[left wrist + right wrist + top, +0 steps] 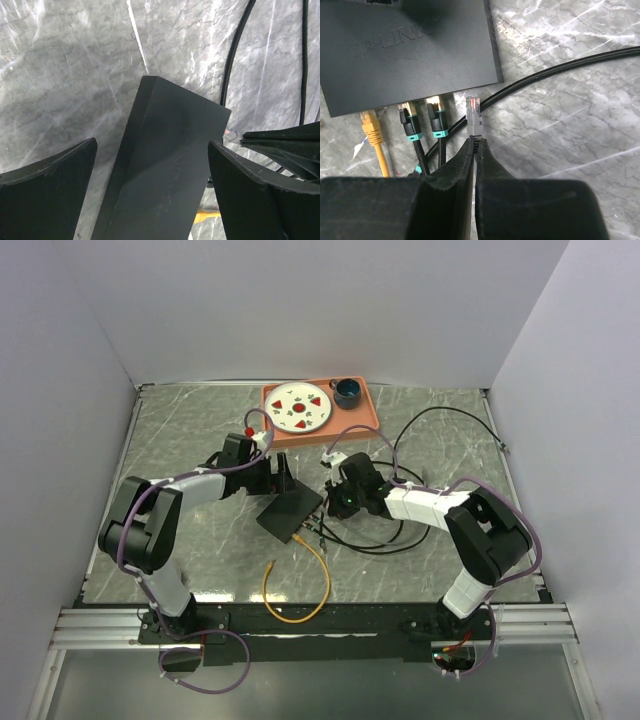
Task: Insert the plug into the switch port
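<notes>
The flat black switch box (290,512) lies mid-table, and my left gripper (152,145) stands open astride it (170,160), with one finger (45,190) left of it and the other to its right, a gap on the left only. My right gripper (476,141) is shut on the cable just behind a clear-tipped grey plug (474,117). The plug points at the box's near edge, where the switch port row (460,91) runs. Its tip sits just short of that edge, right of two black plugs (438,120) and a yellow plug (370,125) that are seated there. The free socket itself is hidden.
An orange tray (368,405) with a plate and a dark cup stands at the back. A yellow cable (295,590) loops toward the front edge. Black cables (440,415) trail right and behind the right arm (430,505).
</notes>
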Robot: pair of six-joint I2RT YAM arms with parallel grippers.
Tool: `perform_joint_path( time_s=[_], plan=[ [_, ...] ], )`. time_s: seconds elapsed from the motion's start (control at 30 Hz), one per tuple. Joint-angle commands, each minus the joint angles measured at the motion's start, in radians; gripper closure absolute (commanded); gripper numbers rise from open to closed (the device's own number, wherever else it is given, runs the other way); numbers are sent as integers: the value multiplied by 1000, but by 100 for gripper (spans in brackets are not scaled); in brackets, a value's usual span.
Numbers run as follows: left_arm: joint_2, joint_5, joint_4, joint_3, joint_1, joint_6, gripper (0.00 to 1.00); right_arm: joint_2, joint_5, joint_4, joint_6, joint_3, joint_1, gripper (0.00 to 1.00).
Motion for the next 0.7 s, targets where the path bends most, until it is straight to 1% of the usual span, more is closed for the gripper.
perform_joint_path(
  time_s=[0.0, 0.17, 0.5, 0.67],
  plan=[
    [21, 29, 62, 26, 3, 12, 2, 4, 49, 20, 9, 34, 11, 100],
    [33, 46, 71, 28, 3, 12, 1, -4, 54, 60, 26, 8, 14, 100],
    [45, 54, 76, 28, 3, 15, 1, 16, 11, 71, 46, 14, 15, 100],
    [-11, 51, 96, 12, 3, 15, 1, -36, 16, 71, 46, 0, 15, 100]
  ],
)
